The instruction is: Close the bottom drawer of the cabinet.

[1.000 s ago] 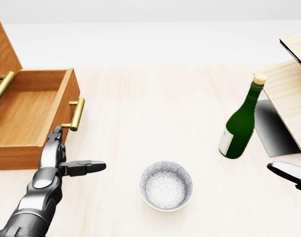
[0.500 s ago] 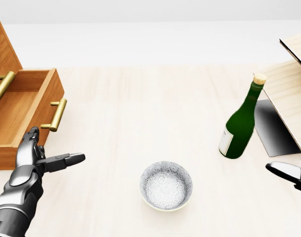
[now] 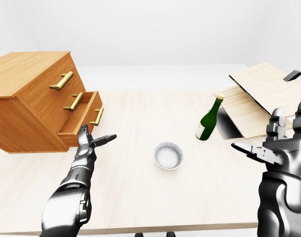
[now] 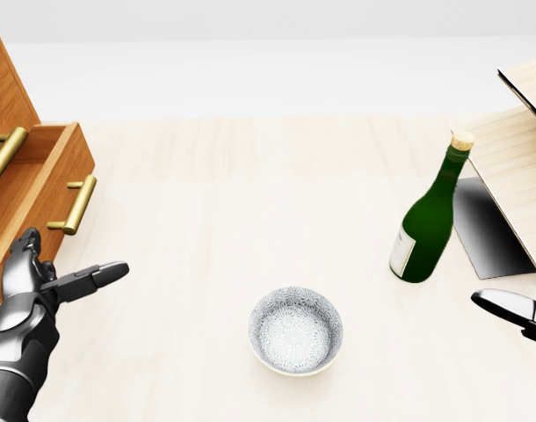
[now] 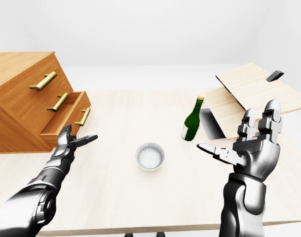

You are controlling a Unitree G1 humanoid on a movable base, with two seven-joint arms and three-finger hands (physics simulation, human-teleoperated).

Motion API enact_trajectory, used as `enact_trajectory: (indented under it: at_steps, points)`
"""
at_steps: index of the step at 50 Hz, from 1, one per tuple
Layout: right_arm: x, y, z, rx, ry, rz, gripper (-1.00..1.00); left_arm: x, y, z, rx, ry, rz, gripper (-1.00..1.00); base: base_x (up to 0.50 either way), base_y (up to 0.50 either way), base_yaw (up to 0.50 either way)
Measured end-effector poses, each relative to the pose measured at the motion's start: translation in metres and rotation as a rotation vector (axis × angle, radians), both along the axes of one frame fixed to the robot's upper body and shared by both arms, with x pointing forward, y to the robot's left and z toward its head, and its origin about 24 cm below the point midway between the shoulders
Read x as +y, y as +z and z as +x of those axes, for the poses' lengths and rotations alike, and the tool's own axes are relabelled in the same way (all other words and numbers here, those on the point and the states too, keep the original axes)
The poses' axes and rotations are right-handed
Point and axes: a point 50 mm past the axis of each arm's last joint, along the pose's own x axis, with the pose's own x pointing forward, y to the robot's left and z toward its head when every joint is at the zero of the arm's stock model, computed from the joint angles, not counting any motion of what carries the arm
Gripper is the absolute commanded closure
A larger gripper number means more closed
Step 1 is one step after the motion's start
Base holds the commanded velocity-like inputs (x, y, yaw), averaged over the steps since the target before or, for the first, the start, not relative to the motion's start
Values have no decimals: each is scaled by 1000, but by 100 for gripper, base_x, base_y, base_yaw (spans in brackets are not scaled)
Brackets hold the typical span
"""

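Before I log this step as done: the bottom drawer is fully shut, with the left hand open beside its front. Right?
Not quite. The bottom drawer still stands partly open, as the left-eye view shows. The left hand is indeed open beside its front.

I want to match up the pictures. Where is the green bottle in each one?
Left-eye view: the green bottle stands right of the middle, above and right of the bowl.
Head view: it is large, at the right side.
Right-eye view: it sits a little right of the middle.
Shared landmark: the bowl lies below and to its left in all three.
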Motion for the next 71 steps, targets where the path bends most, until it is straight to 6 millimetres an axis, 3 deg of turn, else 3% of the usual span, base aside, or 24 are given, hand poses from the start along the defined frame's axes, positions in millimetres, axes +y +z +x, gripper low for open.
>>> enact_trajectory:
  at_steps: [26, 45, 71]
  points:
    - [-1, 1, 0, -3, -2, -1, -100, 15, 2, -4, -2, 113, -9, -100, 0, 0, 0]
    - [-1, 1, 0, -4, -1, -1, -100, 39, 7, -14, 10, 303, 43, -100, 0, 0, 0]
    - [-1, 0, 0, -1, -1, 1, -100, 26, 2, -15, 34, 377, 90, -100, 0, 0, 0]
